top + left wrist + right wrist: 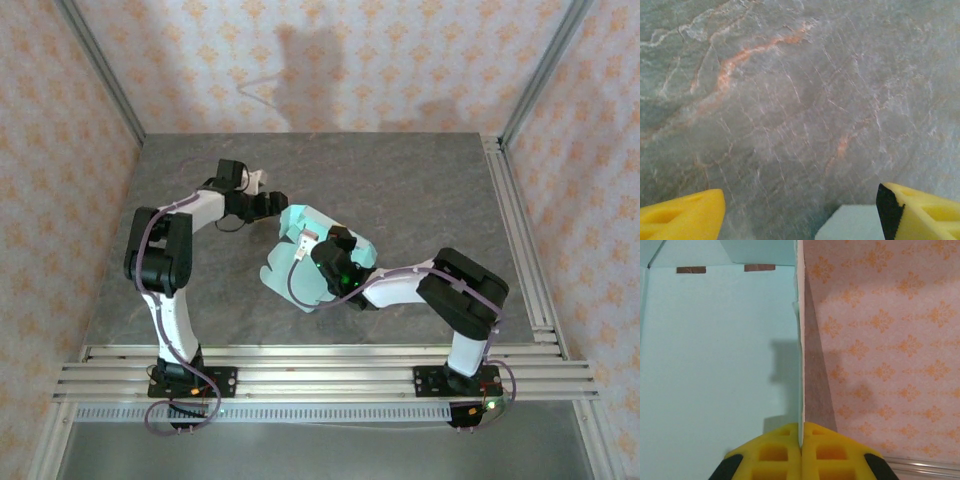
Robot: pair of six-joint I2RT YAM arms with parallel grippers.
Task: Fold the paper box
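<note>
Tearing seems possible under a hard pull: right gripper point(801, 440) is clamped on one thin paper box point(715, 365) wall while left gripper point(800, 207), fingers apart, holds nothing.

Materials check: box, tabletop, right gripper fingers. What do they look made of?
Paper box: thin matte mint card, given its sheet-thin pinched edge and crisp creases. Table: grey stone-look slab with orange veins, possibly laminate. Right gripper fingers: yellow moulded plastic, probably, with hollow pockets.
</note>
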